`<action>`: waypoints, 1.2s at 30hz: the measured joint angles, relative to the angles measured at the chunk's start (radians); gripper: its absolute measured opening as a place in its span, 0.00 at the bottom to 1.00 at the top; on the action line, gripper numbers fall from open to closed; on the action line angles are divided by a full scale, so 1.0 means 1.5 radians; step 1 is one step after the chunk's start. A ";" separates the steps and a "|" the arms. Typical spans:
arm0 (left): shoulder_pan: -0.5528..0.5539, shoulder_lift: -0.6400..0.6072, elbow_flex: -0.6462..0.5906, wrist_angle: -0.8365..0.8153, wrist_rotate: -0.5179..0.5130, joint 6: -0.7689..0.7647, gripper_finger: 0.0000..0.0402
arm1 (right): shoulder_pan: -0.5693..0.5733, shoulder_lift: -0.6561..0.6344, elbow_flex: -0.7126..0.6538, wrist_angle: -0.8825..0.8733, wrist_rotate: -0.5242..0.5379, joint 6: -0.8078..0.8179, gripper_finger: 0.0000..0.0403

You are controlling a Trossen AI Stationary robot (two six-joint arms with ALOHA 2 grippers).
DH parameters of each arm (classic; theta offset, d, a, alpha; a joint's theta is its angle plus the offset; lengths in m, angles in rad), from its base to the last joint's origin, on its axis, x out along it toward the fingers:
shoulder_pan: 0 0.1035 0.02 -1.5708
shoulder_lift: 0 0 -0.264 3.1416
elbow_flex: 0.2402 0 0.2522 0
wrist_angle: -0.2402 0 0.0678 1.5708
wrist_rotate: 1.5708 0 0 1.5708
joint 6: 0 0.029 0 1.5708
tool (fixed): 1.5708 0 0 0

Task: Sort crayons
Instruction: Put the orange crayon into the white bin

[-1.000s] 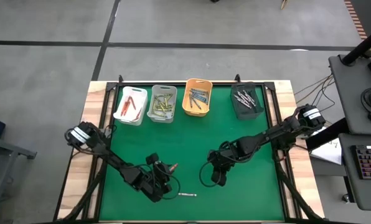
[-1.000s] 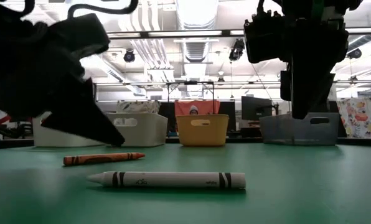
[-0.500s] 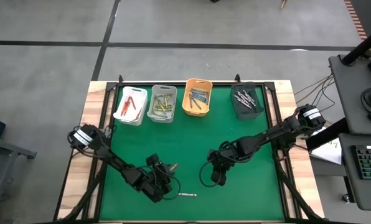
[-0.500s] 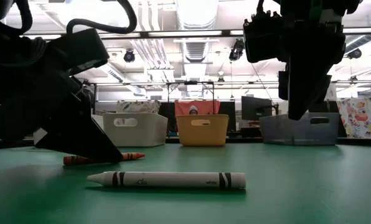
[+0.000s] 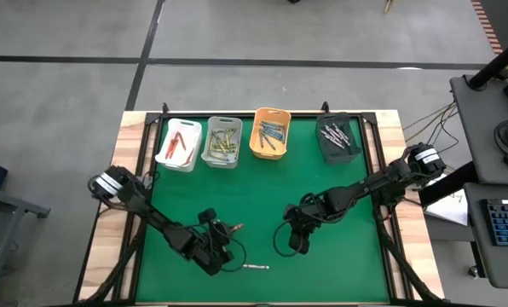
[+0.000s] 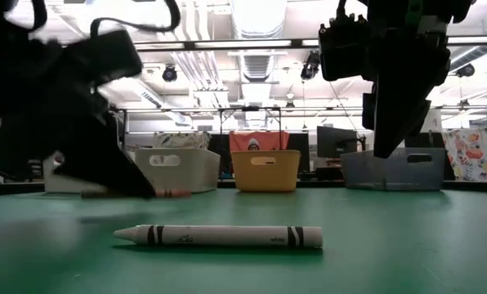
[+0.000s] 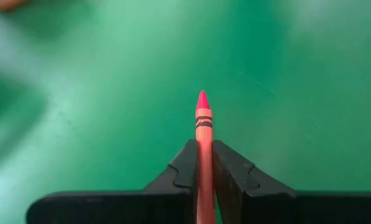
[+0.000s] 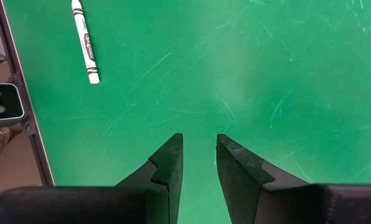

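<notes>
The work surface is a green mat [image 5: 262, 188] bearing fine scratches, framed by a pale wooden table edge [image 5: 118, 213]. The left gripper [image 7: 202, 163] sits low over the mat's near-left area with its fingers closed on a red crayon [image 7: 202, 134], whose tip projects forward between them. A white crayon [image 6: 219, 236] lies flat on the mat just beside that gripper, toward the near edge. The right gripper [image 8: 195, 163] hangs above bare mat near the centre, its fingers parted by a narrow gap and holding nothing. Four bins stand in a row along the far edge: white [image 5: 179, 145], grey [image 5: 222, 142], orange [image 5: 270, 133] and black [image 5: 338, 138], each holding sorted crayons (colours inside too small to tell). Beyond the table, the low view shows a workshop room with ceiling strip lights [image 6: 227, 42].
</notes>
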State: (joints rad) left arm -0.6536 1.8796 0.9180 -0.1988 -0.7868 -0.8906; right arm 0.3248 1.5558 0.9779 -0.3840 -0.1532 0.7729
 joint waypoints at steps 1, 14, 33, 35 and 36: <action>0.002 -0.015 0.000 -0.018 -0.001 0.005 0.03 | 0.000 0.000 0.000 0.000 0.000 -0.002 0.21; 0.189 -0.315 0.000 -0.456 -0.034 0.012 0.00 | 0.000 0.000 0.000 0.005 0.033 -0.024 0.20; 0.818 -0.397 -0.027 -0.435 0.130 0.374 0.02 | -0.002 0.000 0.000 0.017 0.035 -0.040 0.20; 0.839 -0.385 -0.030 -0.436 0.129 0.381 0.04 | -0.002 0.000 0.000 0.017 0.035 -0.045 0.20; 0.844 -0.381 -0.033 -0.436 0.129 0.385 0.05 | -0.002 0.000 0.000 0.017 0.035 -0.046 0.20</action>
State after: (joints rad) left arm 0.6121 1.3088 0.8688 -0.8528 -0.5927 -0.3132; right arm 0.3225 1.5558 0.9779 -0.3580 -0.1012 0.7034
